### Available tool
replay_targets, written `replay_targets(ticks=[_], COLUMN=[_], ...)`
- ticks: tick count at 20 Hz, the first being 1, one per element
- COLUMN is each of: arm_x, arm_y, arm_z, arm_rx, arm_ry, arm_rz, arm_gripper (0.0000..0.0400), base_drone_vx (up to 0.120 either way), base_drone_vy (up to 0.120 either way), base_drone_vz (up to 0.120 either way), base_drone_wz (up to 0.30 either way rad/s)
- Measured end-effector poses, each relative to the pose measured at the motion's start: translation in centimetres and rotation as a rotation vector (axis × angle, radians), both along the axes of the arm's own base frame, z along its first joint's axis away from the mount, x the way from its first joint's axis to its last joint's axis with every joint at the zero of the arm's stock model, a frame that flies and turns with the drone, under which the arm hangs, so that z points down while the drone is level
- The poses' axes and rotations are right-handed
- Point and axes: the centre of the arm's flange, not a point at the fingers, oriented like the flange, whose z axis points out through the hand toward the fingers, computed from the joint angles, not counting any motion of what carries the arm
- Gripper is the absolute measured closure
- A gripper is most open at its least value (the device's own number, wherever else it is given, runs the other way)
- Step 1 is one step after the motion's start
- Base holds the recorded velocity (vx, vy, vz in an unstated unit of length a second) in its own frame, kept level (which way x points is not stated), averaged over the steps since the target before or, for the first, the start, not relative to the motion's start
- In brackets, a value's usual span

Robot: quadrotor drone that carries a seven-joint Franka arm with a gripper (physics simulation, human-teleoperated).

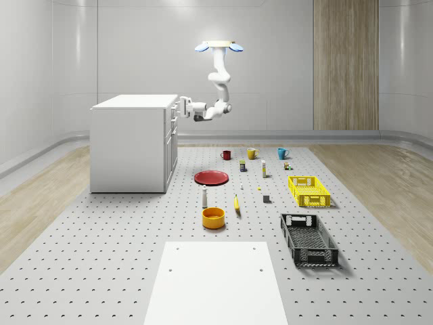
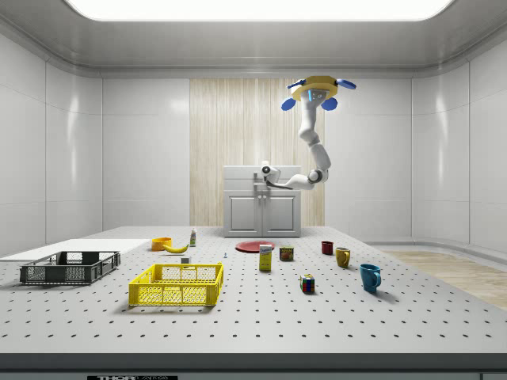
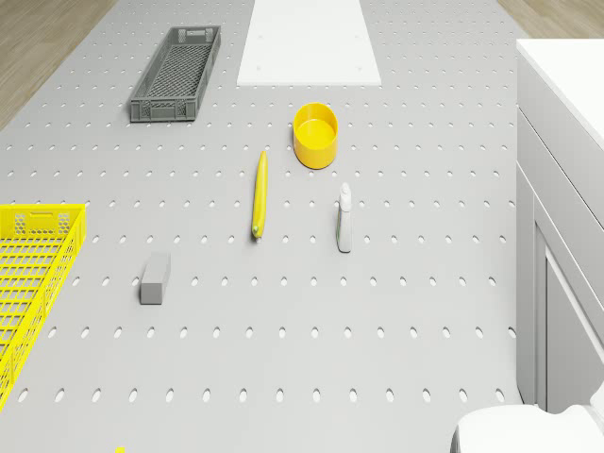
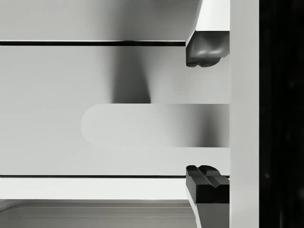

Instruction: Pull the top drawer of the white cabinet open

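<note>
The white cabinet (image 1: 128,145) stands on the perforated floor at the whole-scene view's left. Its top drawer (image 1: 173,112) sits flush with the front. The drone (image 1: 220,47) hovers high in the air beside the cabinet's front, its arm bent down and back toward the drawers. My gripper (image 1: 183,107) is at the top drawer front, also seen from the side (image 2: 265,172). In the wrist view the gripper (image 4: 206,116) is open, one fingertip (image 4: 204,53) on each side of the drawer's rounded handle (image 4: 142,126), with gaps between pads and handle.
On the floor before the cabinet lie a red plate (image 1: 211,177), a small bottle (image 1: 204,198), a banana (image 1: 237,203) and an orange bowl (image 1: 213,217). Mugs (image 1: 252,154), a yellow crate (image 1: 308,190), a black crate (image 1: 308,238) and a white sheet (image 1: 216,284) lie farther off.
</note>
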Motion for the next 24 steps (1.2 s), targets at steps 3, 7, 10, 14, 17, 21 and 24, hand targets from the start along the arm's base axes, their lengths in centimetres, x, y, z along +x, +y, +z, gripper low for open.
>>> replay_targets(ticks=[3, 7, 10, 14, 17, 21, 24], arm_x=[0.02, 0.03, 0.03, 0.04, 0.04, 0.04, 0.04], arm_y=[0.00, 0.00, 0.00, 0.00, 0.00, 0.00, 0.00], arm_z=[0.12, -0.13, -0.36, -0.51, -0.39, -0.28, -0.25], arm_rx=[0.000, 0.000, 0.000, 0.000, 0.000, 0.000, 0.000], arm_ry=[0.000, 0.000, 0.000, 0.000, 0.000, 0.000, 0.000], arm_rz=[0.000, 0.000, 0.000, 0.000, 0.000, 0.000, 0.000], arm_gripper=[0.0095, 0.0095, 0.0095, 0.0095, 0.0095, 0.0125, 0.0215], base_drone_vx=[0.000, 0.000, 0.000, 0.000, 0.000, 0.000, 0.000], base_drone_vy=[0.000, 0.000, 0.000, 0.000, 0.000, 0.000, 0.000], base_drone_vz=[0.000, 0.000, 0.000, 0.000, 0.000, 0.000, 0.000], base_drone_wz=[0.000, 0.000, 0.000, 0.000, 0.000, 0.000, 0.000])
